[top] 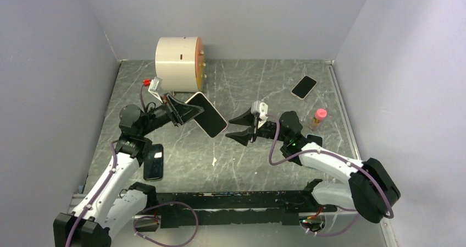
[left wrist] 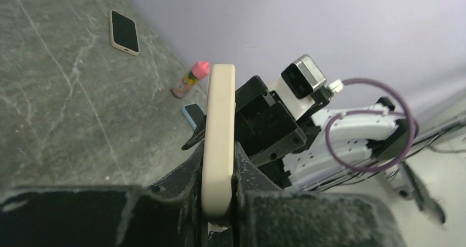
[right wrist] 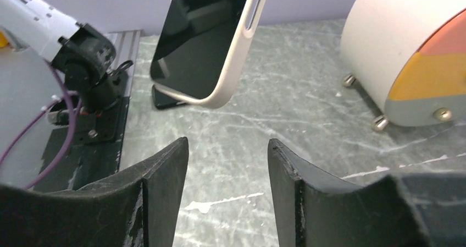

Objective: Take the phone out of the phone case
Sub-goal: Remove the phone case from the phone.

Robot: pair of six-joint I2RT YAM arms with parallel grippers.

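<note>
Grey marbled table (top: 247, 164), lilac walls (top: 247, 16). My left gripper (top: 187, 110) pinches the cased phone (top: 211, 119) aloft; my right gripper (top: 237, 127), jaws spread, faces it, apart.

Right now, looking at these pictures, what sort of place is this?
Most likely a robot test booth: a left arm and a right arm bolted at the edge of a stone-patterned table, plain lilac walls boxing it in, and loose props such as a cased phone and a small bottle.
</note>
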